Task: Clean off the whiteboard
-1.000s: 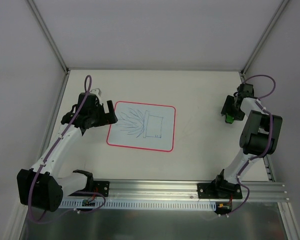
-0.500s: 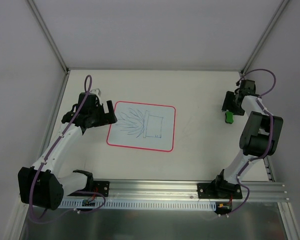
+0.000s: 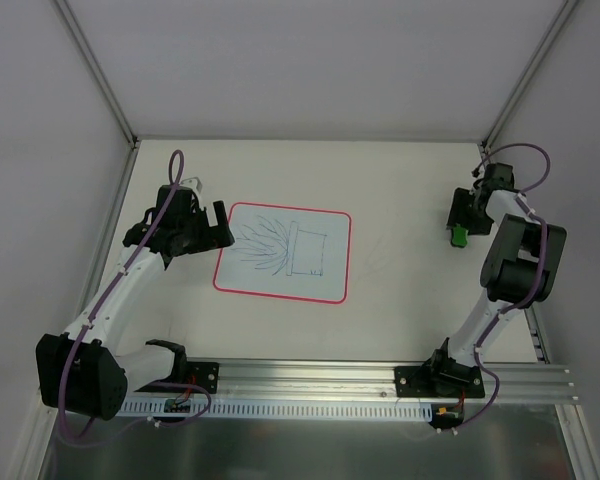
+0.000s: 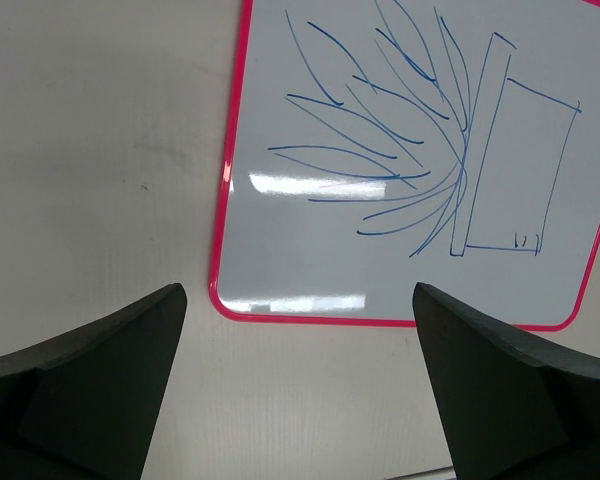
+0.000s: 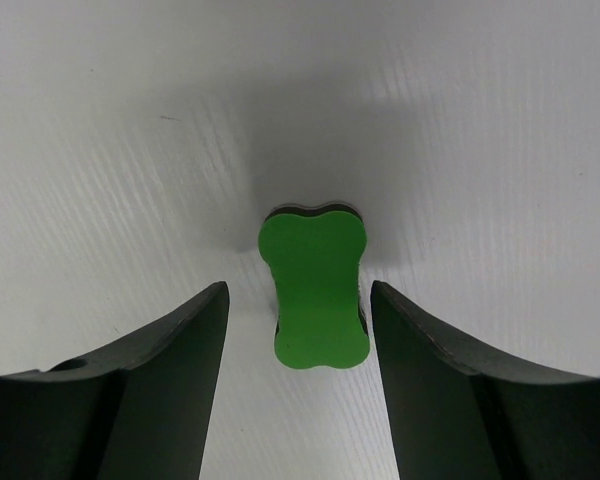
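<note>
Hanging unmoved just left of the whiteboard [image 3: 285,255], which lies flat with its blue scribbles [image 3: 280,250] intact, the left gripper [image 3: 223,226] keeps its jaws spread wide. Farther back on the right, the right gripper [image 5: 298,292] has shifted slightly toward the far edge, jaws apart on either side of the green block [image 3: 459,235] lying on the table [image 3: 400,180].

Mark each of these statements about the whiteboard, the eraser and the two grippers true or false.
1. The whiteboard bears blue pen lines. True.
2. The green eraser lies between the open fingers of the right gripper. True.
3. The left gripper holds the green eraser. False: it is open and empty, beside the whiteboard's left edge.
4. The green eraser rests on the whiteboard. False: it lies on the table, well to the right of the whiteboard.
</note>
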Controlling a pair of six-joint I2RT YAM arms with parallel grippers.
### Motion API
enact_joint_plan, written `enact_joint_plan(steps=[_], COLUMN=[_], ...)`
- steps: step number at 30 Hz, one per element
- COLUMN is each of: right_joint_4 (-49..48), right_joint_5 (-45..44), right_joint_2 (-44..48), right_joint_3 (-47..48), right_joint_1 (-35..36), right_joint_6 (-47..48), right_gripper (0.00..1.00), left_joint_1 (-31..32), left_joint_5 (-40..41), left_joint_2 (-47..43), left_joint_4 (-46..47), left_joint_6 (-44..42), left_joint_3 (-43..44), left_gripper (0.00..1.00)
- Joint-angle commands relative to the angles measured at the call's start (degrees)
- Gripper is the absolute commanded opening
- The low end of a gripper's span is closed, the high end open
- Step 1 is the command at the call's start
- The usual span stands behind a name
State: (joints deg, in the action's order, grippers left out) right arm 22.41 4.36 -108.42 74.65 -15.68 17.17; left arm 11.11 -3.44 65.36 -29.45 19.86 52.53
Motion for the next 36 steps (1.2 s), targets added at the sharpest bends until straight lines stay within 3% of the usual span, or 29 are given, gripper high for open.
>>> enact_joint_plan(steps=[1,14,18,24,29,33,36], right_joint_4=[2.4,4.1,4.4,4.7,4.7,4.7,4.3], right_joint_5=[0.6,3.1,3.4,2.9,1.7,1.4,0.3], right_joint_2=[-0.7,-2.7,-3.0,-3.5,-3.1,-1.3,0.6], right_joint_3=[3.2,5.1,5.1,5.4,5.0,4.1,3.1], right_joint_1=[-0.8,-0.8,-0.8,-0.7,0.4,2.1,5.5], right_joint_6=[0.4,0.3,0.1,-0.1,0.1,-0.8,-1.7], right_gripper=[0.63,0.6,0.52,0.49,0.42,0.25,0.21], left_joint_1=[-0.8,-0.9,-0.9,-0.9,-1.0,-1.0,-1.1], left_joint_5=[0.0,0.2,0.2,0.0,0.1,0.0,-0.3], left_joint_2=[-0.5,-0.8,-0.6,-0.1,0.2,1.0,1.6], left_joint_4=[0.1,0.1,0.1,0.1,0.1,0.1,0.1], left_joint_6=[-1.5,-1.5,-1.4,-1.4,-1.2,-1.0,-0.6], left_joint_3=[-0.4,-0.6,-0.8,-0.6,-0.8,-0.7,-0.5], left_gripper=[0.99,0.99,0.99,0.99,0.99,0.99,0.99])
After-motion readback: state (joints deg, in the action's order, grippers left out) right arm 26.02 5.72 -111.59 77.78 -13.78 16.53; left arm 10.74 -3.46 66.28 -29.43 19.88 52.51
